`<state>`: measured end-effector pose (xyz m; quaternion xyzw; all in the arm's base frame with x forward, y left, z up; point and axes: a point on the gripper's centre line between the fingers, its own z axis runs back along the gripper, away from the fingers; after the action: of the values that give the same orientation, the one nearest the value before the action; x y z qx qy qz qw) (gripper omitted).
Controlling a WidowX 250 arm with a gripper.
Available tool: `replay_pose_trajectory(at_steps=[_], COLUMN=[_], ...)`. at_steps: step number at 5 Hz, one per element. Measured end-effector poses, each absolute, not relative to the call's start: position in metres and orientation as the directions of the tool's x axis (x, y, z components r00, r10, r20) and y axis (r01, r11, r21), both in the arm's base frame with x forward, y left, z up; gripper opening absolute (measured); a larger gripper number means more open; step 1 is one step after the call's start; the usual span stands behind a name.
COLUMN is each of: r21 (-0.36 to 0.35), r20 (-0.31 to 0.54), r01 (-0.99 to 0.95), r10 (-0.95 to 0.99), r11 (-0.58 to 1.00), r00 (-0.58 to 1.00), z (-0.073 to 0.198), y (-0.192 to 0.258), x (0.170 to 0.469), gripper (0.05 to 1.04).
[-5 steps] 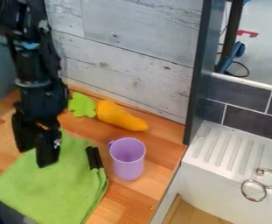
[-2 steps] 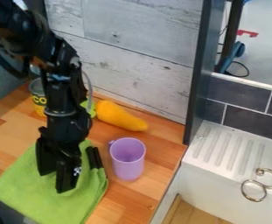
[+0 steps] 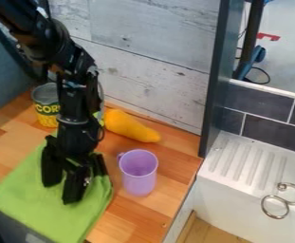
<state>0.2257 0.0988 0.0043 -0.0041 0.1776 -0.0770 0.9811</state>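
Observation:
The black gripper (image 3: 61,190) hangs low over the green cloth (image 3: 32,209) at the left, its two fingers apart and pointing down, with green cloth visible between them. The fingertips look to be at or on the cloth; exact contact is hard to tell. Part of the cloth bulges up beside the gripper's left side. Dark handles (image 3: 100,165) lie at the cloth's upper right edge, partly hidden by the gripper. A purple cup (image 3: 138,173) stands upright to the right of the cloth.
Behind the arm stand a corn can (image 3: 46,105) and a yellow-orange toy vegetable (image 3: 130,126), whose green top is mostly hidden. A grey plank wall rises behind. At the right are a dark post (image 3: 214,80) and a white sink (image 3: 244,163) with metal rings.
The arm has swung right, uncovering the can and hiding the vegetable's green top. The cloth has shifted a little leftward, with a new bulge near the gripper.

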Motion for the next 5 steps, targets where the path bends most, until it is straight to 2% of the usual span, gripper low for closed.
replay_pose_trajectory(at_steps=[1,2,4,5], r21=[0.012,0.071,0.095,0.088], r20=[-0.366,-0.447,-0.558,-0.558], r01=[0.09,0.076,0.044,0.039], r10=[-0.079,-0.036,0.017,0.017], r11=[0.996,0.995,0.994,0.995], r00=[0.927,0.894,0.83,0.829], z=[0.004,0.004,0.006,0.007], y=[0.132,0.149,0.179,0.19], x=[0.232,0.232,0.221,0.217], gripper=[1.001,1.001,1.001,1.001])
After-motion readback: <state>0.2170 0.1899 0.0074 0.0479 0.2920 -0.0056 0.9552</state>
